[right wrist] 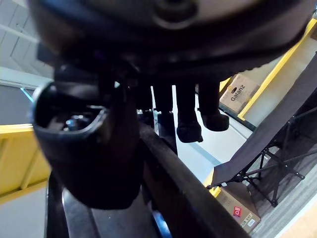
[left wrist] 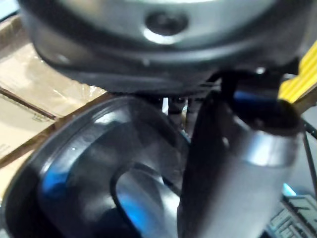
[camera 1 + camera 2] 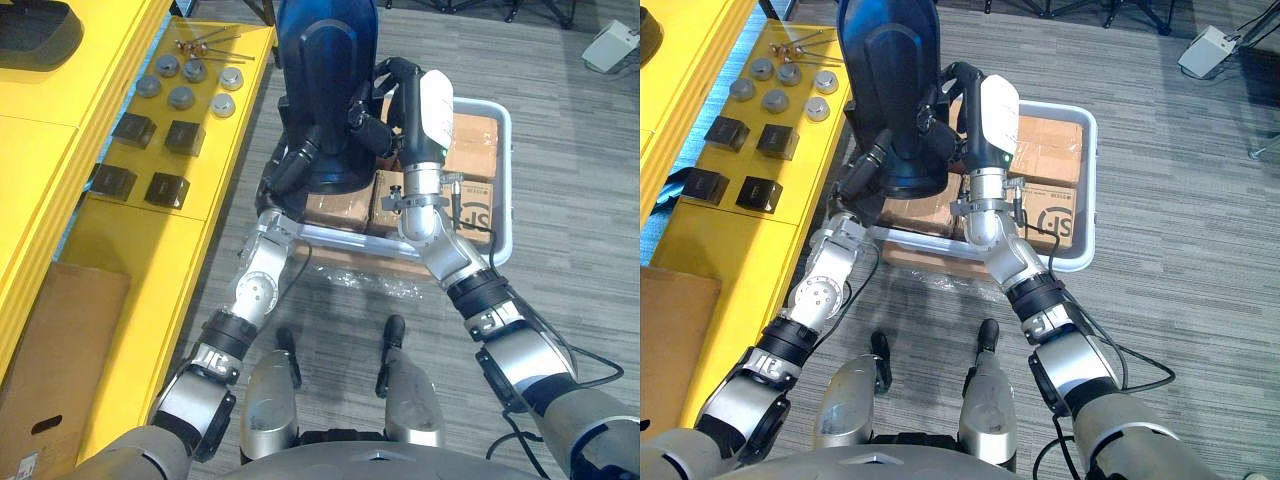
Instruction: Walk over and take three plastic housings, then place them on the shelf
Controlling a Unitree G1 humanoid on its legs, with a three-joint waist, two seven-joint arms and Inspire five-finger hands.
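Holding a dark blue housing (image 3: 325,90) above the grey bin (image 3: 507,180) of cardboard boxes (image 3: 470,140), I have my right hand (image 3: 425,100) clamped on its rim, thumb on one side and fingers on the other; my left hand (image 3: 298,165) is tucked under the shell and I cannot tell how its fingers sit. I judge this the carry stage for one of three housings. The next move calls for a turn left and a bare patch on the yellow shelf (image 3: 60,160), among black blocks (image 3: 185,135) and grey caps (image 3: 182,97). Grey carpet (image 3: 570,200) covers the floor
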